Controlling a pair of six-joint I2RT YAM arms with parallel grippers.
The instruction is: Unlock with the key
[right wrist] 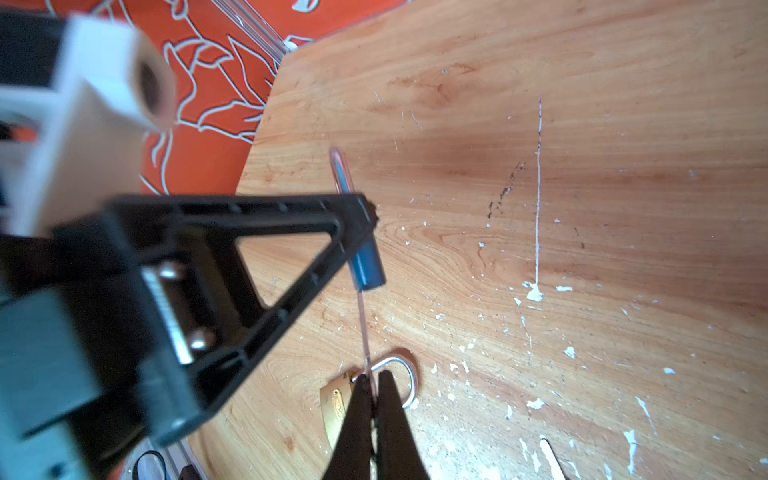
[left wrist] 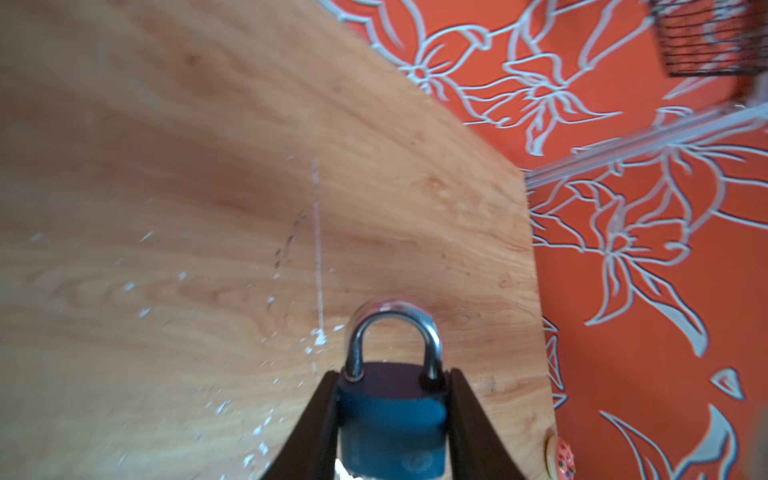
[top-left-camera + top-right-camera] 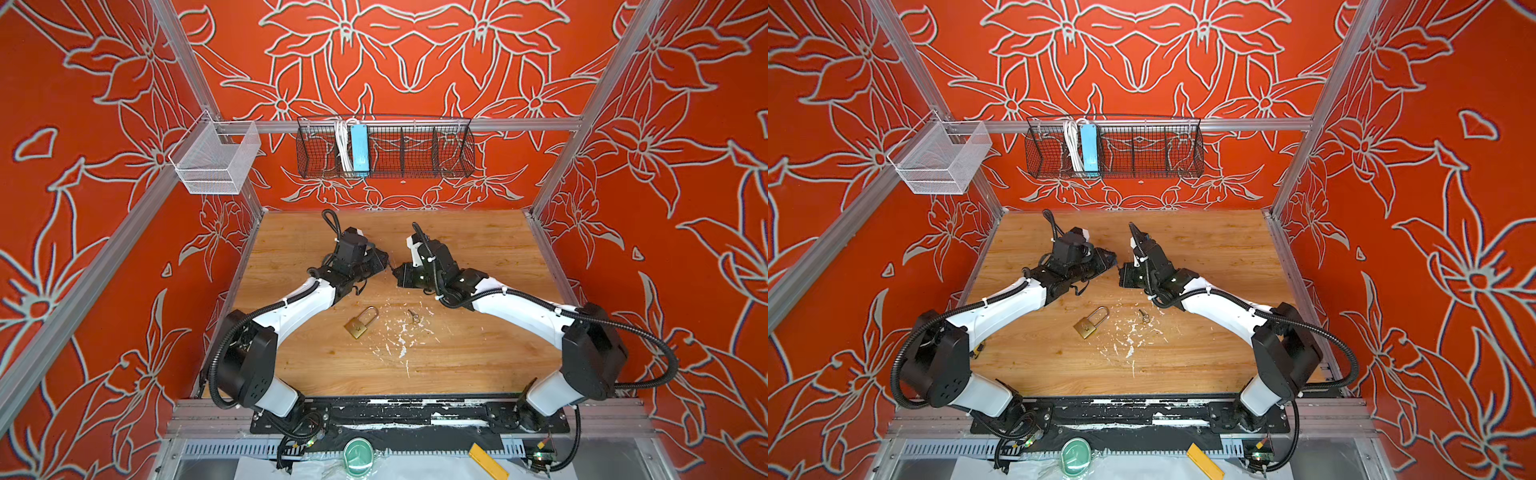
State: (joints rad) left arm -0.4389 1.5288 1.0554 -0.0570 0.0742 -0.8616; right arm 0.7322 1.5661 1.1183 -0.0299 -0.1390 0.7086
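A blue padlock [image 2: 390, 415] with a silver shackle sits upright between the fingers of my left gripper [image 2: 392, 378], which is shut on its body. My right gripper [image 1: 373, 378] is shut on a thin key [image 1: 364, 328], seen edge-on. The key's blade runs up to the bottom end of the blue padlock [image 1: 368, 266]; how far in it sits is hidden. In both top views the left gripper [image 3: 384, 262] and the right gripper [image 3: 395, 271] meet tip to tip above the middle of the wooden table [image 3: 478, 249].
A brass padlock [image 3: 359, 325] with a long shackle lies on the table nearer the front, with a second small key [image 3: 412, 316] to its right among white paint flecks. A small pink round object [image 2: 561, 457] lies near the table edge. Wire baskets [image 3: 386, 149] hang on the back rail.
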